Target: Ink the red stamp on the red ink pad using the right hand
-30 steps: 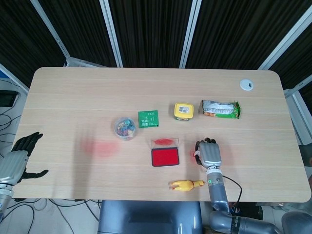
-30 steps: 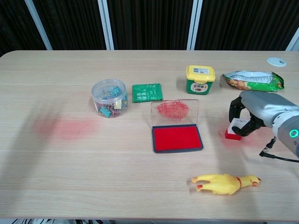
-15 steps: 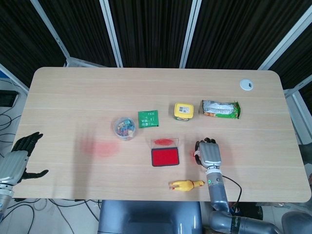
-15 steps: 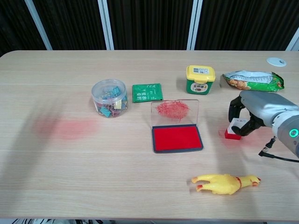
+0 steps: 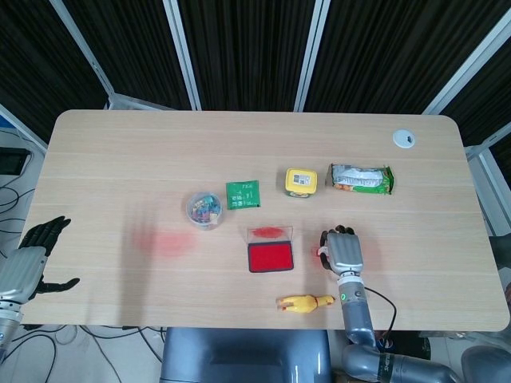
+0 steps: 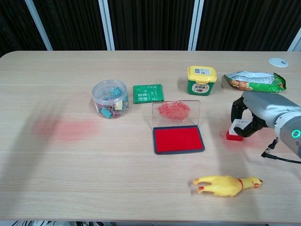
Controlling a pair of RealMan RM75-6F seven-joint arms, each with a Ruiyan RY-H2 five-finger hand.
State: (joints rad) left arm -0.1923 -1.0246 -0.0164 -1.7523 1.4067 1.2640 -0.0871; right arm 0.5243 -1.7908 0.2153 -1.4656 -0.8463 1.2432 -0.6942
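Observation:
The red ink pad [image 6: 178, 139] [image 5: 270, 257] lies open at the table's middle, its ink-smeared clear lid [image 6: 176, 112] standing up behind it. To its right the small red stamp [image 6: 235, 131] [image 5: 318, 250] with a white top sits on the table. My right hand [image 6: 261, 110] [image 5: 343, 251] arches over the stamp, fingers curled down around it and gripping it. My left hand [image 5: 32, 259] hangs off the table's front left edge with its fingers spread and nothing in it.
A jar of clips [image 6: 109, 98], a green packet [image 6: 148, 93], a yellow-lidded tub [image 6: 201, 80] and a snack bag [image 6: 254, 81] line the back. A rubber chicken [image 6: 225, 184] lies near the front edge. A red ink smudge [image 6: 70, 129] marks the table's left.

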